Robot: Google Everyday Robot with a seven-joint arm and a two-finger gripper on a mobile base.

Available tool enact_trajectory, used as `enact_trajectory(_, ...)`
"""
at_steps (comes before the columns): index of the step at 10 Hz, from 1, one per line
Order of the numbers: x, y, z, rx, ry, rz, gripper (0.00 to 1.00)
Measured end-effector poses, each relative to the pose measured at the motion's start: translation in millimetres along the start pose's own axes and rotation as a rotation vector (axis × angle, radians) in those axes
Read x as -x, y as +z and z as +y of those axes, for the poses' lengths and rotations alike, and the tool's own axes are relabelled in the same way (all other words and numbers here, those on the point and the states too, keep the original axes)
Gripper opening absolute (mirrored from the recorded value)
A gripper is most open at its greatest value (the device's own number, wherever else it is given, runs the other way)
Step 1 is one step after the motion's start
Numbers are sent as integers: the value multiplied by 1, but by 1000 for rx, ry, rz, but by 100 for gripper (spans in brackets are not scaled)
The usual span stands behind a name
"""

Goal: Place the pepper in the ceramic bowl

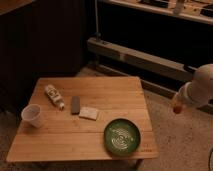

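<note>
Dim room, wooden counter (100,90) to the left of my arm. The end effector (178,102) hangs beyond the counter's right edge, over the floor, holding nothing at its tip. I judge this the approach step. Next I must grasp the pepper and bring it over the ceramic bowl (112,131), near the front right corner, then lower and release.

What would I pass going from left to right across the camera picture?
White cup → lying bottle → dark bar → pale pad → ceramic bowl → empty gripper, right of the table.
</note>
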Motion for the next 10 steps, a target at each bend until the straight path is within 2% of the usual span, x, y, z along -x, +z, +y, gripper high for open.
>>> enact_trajectory(1,1,0,-3,3,-11,-1,24)
enact_trajectory(3,1,2,-31,-3,-38,-3,24)
enact_trajectory(6,10,-1,-36,13,-63,-7,24)
enact_trajectory(7,13,-2,-40,14,-81,-9,21)
enact_trajectory(9,15,-8,-54,13,-112,-13,6)
enact_trajectory(10,19,-11,-74,8,-138,-20,1)
